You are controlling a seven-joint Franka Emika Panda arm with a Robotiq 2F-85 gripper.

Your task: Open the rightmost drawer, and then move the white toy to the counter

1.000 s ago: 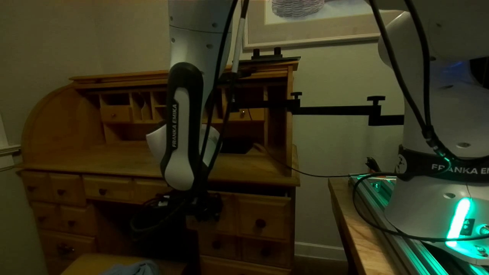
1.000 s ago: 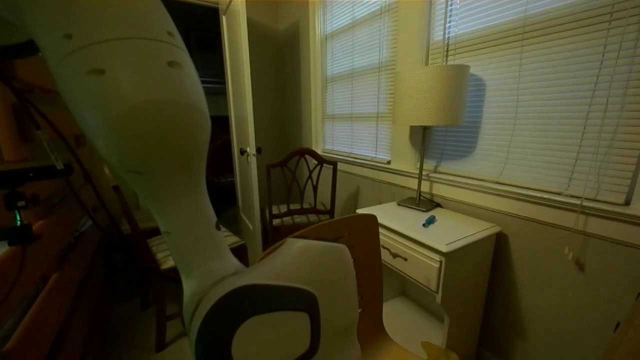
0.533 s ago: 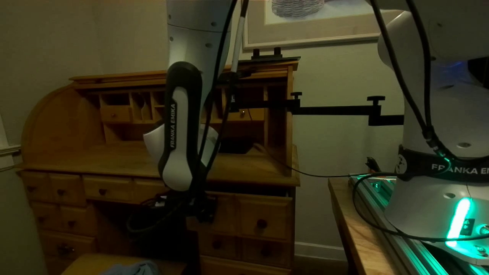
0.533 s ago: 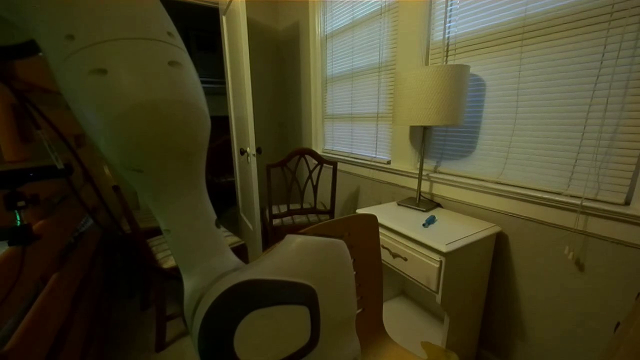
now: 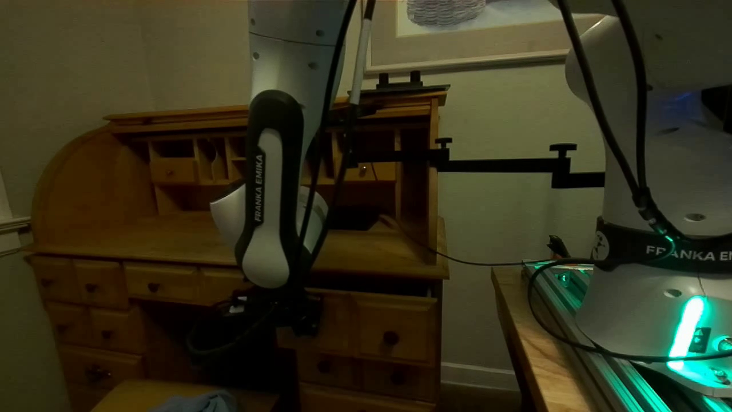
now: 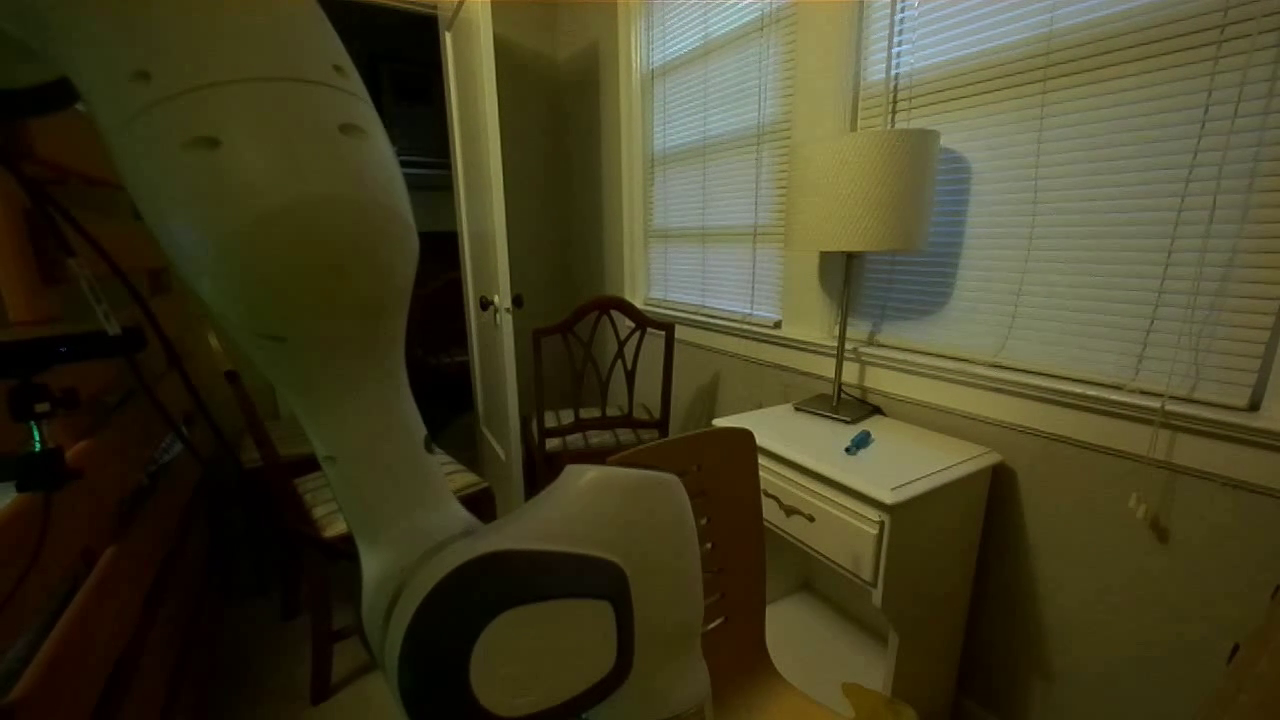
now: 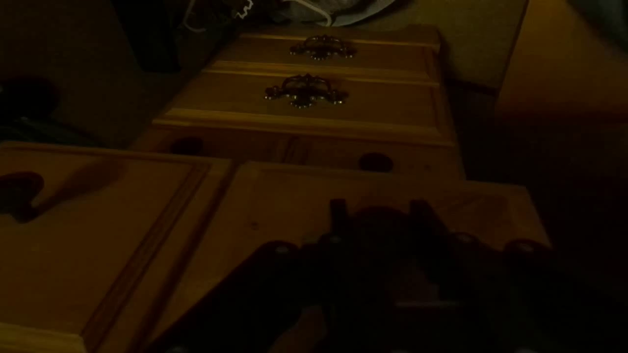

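Counter (image 5: 143, 236), right front corner: rightmost drawer (image 5: 394, 316) stood ajar beneath — opening judged in hand. Gripper (image 7: 378, 207) straddled knob (image 7: 380, 218), fingers (image 7: 338, 212) closed on it, hold secured — steady pull advised.

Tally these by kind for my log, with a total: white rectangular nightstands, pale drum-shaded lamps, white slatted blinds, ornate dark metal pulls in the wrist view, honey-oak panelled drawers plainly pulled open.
White rectangular nightstand: 1
Pale drum-shaded lamp: 1
White slatted blinds: 2
Ornate dark metal pulls, wrist view: 2
Honey-oak panelled drawer, pulled open: 1
Total: 7
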